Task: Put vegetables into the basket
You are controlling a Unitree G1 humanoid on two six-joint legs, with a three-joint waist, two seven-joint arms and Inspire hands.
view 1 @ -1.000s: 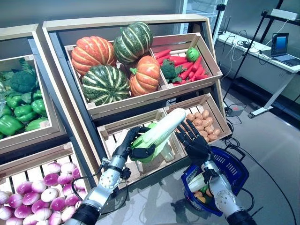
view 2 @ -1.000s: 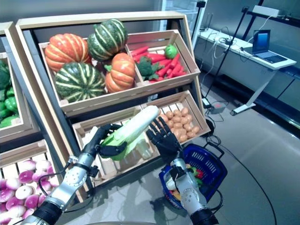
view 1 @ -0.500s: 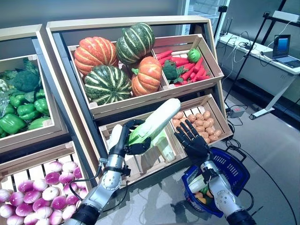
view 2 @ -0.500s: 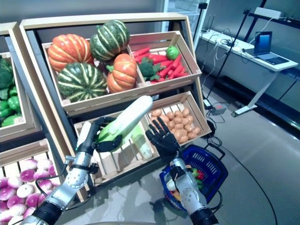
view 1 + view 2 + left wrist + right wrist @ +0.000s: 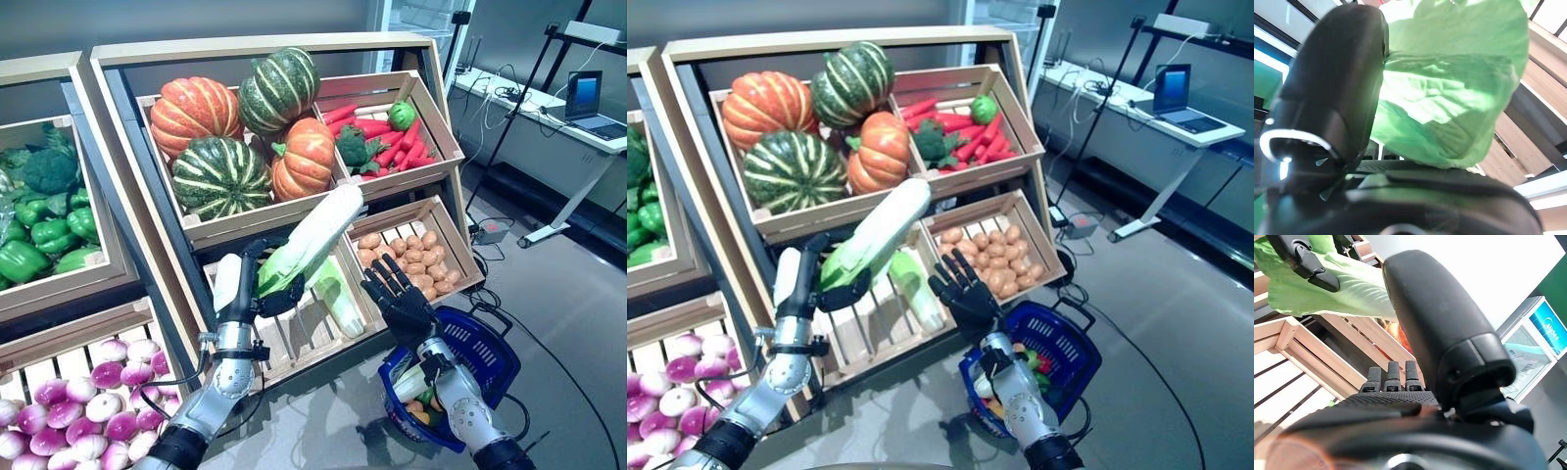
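Now left hand (image 5: 257,290) clasps cabbage (image 5: 312,238), white end up-right; right hand (image 5: 395,294) splayed, empty.

My arms and hands

Silver-grey jointed forearms end in my dark left hand (image 5: 257,286) and right hand (image 5: 397,304); the back of the left hand wears a white cover.

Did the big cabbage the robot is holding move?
Yes. The cabbage in the left hand went up and to the robot's left: its white tip was by the potato crate, now it reaches the pumpkin crate's front board.
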